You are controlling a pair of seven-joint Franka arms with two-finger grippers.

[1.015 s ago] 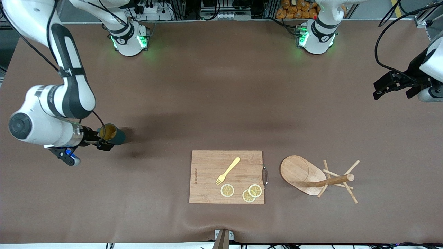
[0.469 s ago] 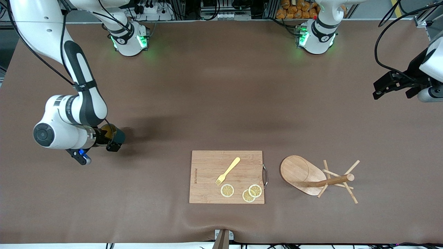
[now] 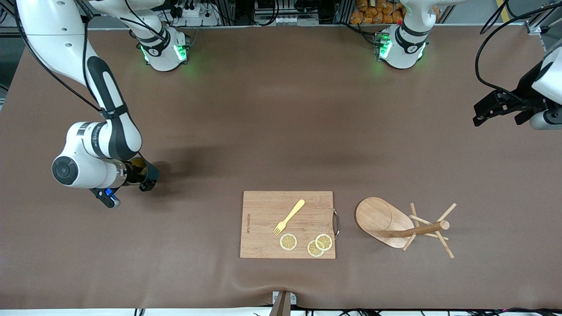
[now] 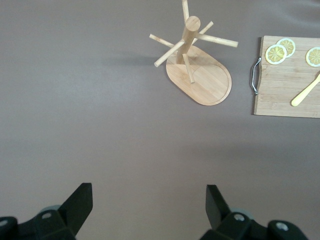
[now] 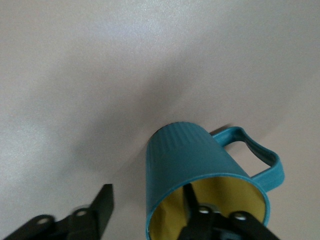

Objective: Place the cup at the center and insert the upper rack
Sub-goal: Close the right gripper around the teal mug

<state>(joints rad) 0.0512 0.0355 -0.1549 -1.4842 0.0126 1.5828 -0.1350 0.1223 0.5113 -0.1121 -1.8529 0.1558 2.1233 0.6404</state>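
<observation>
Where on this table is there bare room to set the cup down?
Bare brown cloth stretches from the arm bases to the cutting board, past the cup at the right gripper. Crowded: the board beside the upper rack. The left gripper waits, open.

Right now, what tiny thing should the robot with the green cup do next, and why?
Probably finish closing. The right gripper has one finger inside the cup and one outside its wall, and a gap shows by the outer finger, so the rim looks not yet pinched. Lifting can follow. The left gripper waits open, up over bare table at its own end, away from the upper rack.
</observation>
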